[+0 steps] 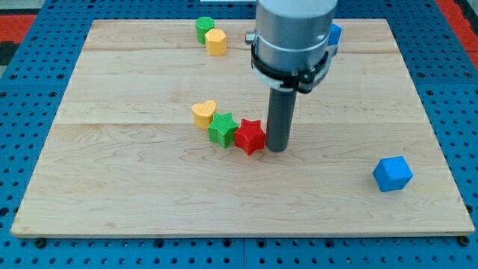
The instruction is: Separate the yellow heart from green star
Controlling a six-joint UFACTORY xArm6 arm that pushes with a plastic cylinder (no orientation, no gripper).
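The yellow heart (203, 113) lies near the board's middle, touching the green star (222, 128) at its lower right. A red star (250, 136) touches the green star's right side, so the three form a slanted row. My tip (277, 149) rests on the board right against the red star's right side, away from the yellow heart.
A green block (205, 28) and a yellow block (216, 42) sit together at the view's top. A blue block (334, 33) shows partly behind the arm at the top. A blue cube (392, 173) sits at the lower right. The wooden board (112, 187) ends near it.
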